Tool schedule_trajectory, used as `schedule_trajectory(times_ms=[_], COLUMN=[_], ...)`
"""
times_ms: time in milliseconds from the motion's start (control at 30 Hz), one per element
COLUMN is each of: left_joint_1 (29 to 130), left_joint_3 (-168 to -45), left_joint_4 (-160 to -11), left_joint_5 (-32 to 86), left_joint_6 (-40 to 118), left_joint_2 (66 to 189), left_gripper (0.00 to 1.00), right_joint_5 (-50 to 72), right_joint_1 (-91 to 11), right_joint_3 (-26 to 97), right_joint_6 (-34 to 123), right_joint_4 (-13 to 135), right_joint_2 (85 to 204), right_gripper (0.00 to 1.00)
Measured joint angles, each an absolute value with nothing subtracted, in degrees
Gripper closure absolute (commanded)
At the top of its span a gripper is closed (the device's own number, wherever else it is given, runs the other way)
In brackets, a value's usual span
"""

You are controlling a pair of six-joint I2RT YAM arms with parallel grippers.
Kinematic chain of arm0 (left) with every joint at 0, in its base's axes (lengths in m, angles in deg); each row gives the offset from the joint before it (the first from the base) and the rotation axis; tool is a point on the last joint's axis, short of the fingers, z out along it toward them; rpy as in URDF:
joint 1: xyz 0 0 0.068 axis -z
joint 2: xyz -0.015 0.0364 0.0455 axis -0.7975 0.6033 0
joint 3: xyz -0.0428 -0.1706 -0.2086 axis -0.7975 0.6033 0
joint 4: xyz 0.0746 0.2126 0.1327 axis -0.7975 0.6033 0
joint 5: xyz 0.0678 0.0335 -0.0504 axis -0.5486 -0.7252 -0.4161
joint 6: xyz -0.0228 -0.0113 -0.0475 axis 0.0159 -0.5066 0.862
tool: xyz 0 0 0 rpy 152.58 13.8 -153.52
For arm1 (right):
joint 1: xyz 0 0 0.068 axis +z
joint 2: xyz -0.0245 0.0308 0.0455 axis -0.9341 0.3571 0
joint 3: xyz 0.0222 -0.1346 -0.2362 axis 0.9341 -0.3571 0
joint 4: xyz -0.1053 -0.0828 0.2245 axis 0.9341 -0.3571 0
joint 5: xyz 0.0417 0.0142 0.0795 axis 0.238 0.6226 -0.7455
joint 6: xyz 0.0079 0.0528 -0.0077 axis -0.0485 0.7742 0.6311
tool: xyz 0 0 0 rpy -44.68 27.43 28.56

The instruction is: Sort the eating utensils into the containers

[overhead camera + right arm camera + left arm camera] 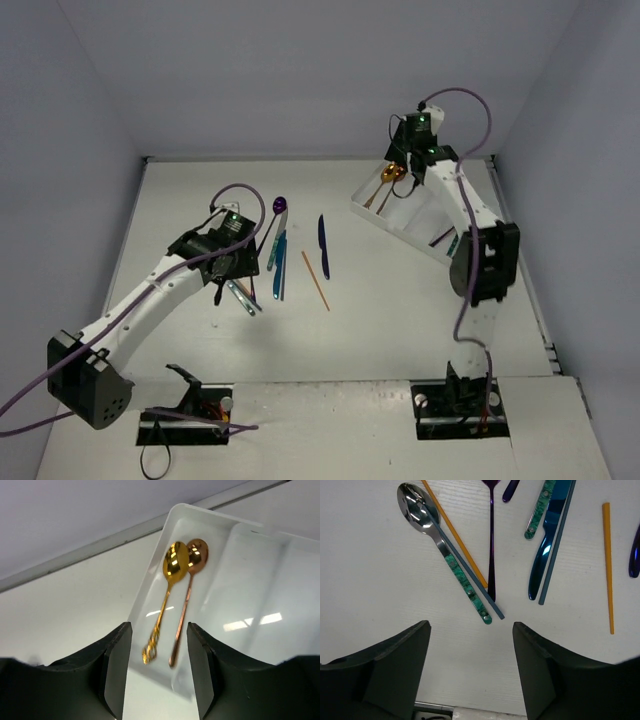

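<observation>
My left gripper (470,627) is open and empty, well above the table just short of the handle ends of a silver spoon with a teal handle (445,555) and a grey-blue chopstick (470,575). Around them lie an orange chopstick (454,532), a purple spoon (491,540) and a blue knife (547,545). My right gripper (159,627) is open and empty above the end compartment of the white tray (150,575), where a gold spoon (172,570) and a copper spoon (192,575) lie side by side.
From above, the tray (400,232) sits far right and angled, with a dark utensil (442,237) in another compartment. A dark blue knife (323,245) and a second orange chopstick (315,280) lie mid-table. Walls close in the table on three sides.
</observation>
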State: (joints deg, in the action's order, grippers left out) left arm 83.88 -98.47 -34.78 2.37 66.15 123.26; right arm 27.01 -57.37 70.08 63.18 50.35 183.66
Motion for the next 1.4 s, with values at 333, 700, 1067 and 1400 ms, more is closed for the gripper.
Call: schedule_trajectory(times_ms=[333, 700, 1067, 1400], left_joint_1=[76.07, 72.79, 69.86, 69.69], left_joint_3=[-99.72, -109.63, -111.7, -113.63], left_joint_4=[-45.47, -50.71, -51.13, -51.23], left_joint_5=[9.14, 12.44, 13.05, 13.67], left_joint_6=[66.27, 61.73, 59.86, 58.87], left_joint_2=[138.94, 159.89, 163.3, 164.85], left_gripper=[0.64, 0.69, 0.82, 1.0], right_joint_5=[24.12, 19.09, 16.68, 15.6], right_joint_1=[-57.35, -56.98, -56.98, -56.96], right_joint_3=[39.6, 22.89, 21.12, 20.99], right_joint_6=[60.4, 61.58, 61.72, 61.88], right_joint_4=[52.07, 49.61, 49.55, 49.53], right_joint_2=[149.47, 134.81, 130.12, 130.49], right_gripper=[0.54, 0.53, 0.52, 0.52])
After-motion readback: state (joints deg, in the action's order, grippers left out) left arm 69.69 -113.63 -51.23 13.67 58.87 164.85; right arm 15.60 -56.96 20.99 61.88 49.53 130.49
